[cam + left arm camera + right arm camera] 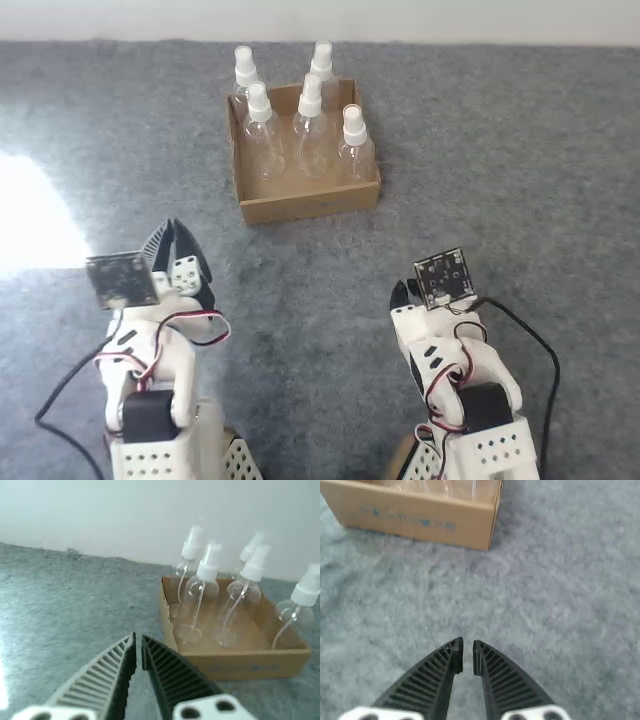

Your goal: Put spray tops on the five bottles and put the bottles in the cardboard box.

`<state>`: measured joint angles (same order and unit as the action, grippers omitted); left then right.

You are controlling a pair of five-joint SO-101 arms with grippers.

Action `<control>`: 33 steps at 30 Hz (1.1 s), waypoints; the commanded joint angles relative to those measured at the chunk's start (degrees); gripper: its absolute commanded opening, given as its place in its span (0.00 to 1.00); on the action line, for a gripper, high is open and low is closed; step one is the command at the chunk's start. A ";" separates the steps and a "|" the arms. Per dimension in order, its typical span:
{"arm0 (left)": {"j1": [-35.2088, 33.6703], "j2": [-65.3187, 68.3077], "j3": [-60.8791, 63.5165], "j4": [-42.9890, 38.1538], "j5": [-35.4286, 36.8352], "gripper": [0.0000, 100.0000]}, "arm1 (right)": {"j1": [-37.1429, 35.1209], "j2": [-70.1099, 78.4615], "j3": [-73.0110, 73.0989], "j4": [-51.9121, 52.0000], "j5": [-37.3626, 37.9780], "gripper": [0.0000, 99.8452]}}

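Standing upright with spray tops (354, 122) on, all five bottles (312, 130) sit in your cardboard box (305, 205).
Your left gripper (138, 639) and right gripper (468, 644) hang over the grey table (500, 150), apart from the box, each with fingers nearly together and holding nothing.

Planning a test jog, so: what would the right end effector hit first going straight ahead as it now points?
The right end effector tilts downward, so probably the grey mat first; the cardboard box lies further on. Depth is unclear.
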<state>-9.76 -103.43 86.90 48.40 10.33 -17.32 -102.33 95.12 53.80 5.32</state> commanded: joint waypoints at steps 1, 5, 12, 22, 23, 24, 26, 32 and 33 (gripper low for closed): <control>0.18 -0.97 4.26 -1.32 -6.51 0.02 | 1.01 -1.54 1.32 1.89 0.35 0.01; 0.09 -0.97 9.36 -1.58 -11.78 0.02 | 1.01 -1.54 1.32 3.82 0.35 0.01; 0.00 -0.79 9.63 6.59 -13.71 0.02 | 1.01 -1.54 1.32 11.21 0.26 0.01; -0.18 -0.79 9.63 23.65 -13.63 0.02 | 1.01 -1.45 1.32 17.89 -8.18 0.01; -0.18 -0.88 9.63 24.18 -13.71 0.02 | 1.01 -1.45 1.32 19.03 -8.18 0.01; -0.18 -0.79 9.63 23.65 -13.36 0.02 | 1.01 -1.45 1.32 19.74 -8.18 0.01; 0.00 -0.79 9.63 23.47 -13.36 0.02 | 1.01 -1.45 1.32 20.88 -8.18 0.01; -0.97 -0.70 9.63 23.82 -13.19 0.01 | 1.01 -1.45 1.32 21.05 -8.18 0.01; -1.67 -0.70 9.63 23.82 -12.75 0.01 | 1.01 -1.45 1.32 21.05 -8.18 0.01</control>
<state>-10.02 -103.43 96.92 71.96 -2.95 -17.32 -102.33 95.12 74.29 -2.24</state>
